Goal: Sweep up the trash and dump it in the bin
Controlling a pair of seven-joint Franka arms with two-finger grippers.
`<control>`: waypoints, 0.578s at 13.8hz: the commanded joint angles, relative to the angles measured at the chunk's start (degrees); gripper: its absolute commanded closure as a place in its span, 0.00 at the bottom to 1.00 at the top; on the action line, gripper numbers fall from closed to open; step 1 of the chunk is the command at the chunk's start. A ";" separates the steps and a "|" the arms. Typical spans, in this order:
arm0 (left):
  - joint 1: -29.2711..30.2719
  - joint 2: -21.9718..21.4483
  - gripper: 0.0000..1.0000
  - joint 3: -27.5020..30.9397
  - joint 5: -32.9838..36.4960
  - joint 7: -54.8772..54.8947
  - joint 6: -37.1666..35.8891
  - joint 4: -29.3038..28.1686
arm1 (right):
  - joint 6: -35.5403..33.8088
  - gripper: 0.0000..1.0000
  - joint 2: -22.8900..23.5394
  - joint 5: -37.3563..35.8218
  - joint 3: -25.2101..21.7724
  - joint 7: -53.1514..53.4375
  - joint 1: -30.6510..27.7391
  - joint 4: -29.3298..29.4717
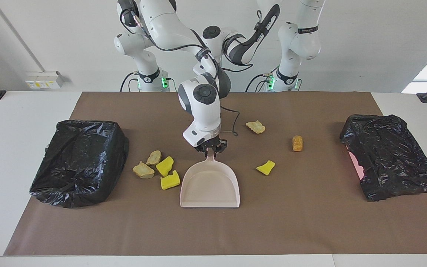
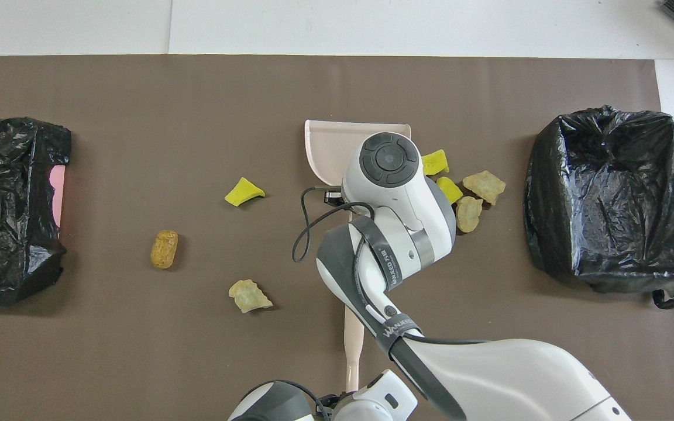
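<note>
A pale pink dustpan (image 1: 209, 183) lies flat mid-table, also in the overhead view (image 2: 331, 146). My right gripper (image 1: 210, 147) is shut on its handle. Four trash lumps lie beside the pan toward the right arm's end: two yellow wedges (image 1: 165, 165) (image 1: 170, 181) and two tan chunks (image 1: 154, 157) (image 1: 143, 170). Toward the left arm's end lie a yellow wedge (image 1: 265, 167), an orange-brown chunk (image 1: 297, 143) and a pale tan chunk (image 1: 255, 127). My left gripper (image 2: 353, 393) shows only at the overhead view's bottom edge, shut on a pale pink stick (image 2: 353, 339).
A black-bag-lined bin (image 1: 80, 161) stands at the right arm's end, open at the top. A second black-bagged bin (image 1: 389, 155) stands at the left arm's end, with pink showing at its side. A brown mat (image 1: 310, 222) covers the table. A black cable (image 1: 234, 128) hangs from the right hand.
</note>
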 commanded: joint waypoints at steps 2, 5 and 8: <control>3.89 -4.34 1.00 0.21 1.75 2.86 -8.25 1.12 | -0.72 1.00 -1.37 1.00 -0.12 -1.61 -0.45 -0.33; 7.49 -6.82 1.00 0.21 6.76 4.53 -15.55 1.91 | -5.19 1.00 -5.06 1.52 -0.21 -12.72 -2.90 -0.33; 14.86 -9.97 1.00 0.21 7.48 10.77 -20.21 1.91 | -9.24 1.00 -8.22 4.95 -0.30 -23.47 -5.72 -0.68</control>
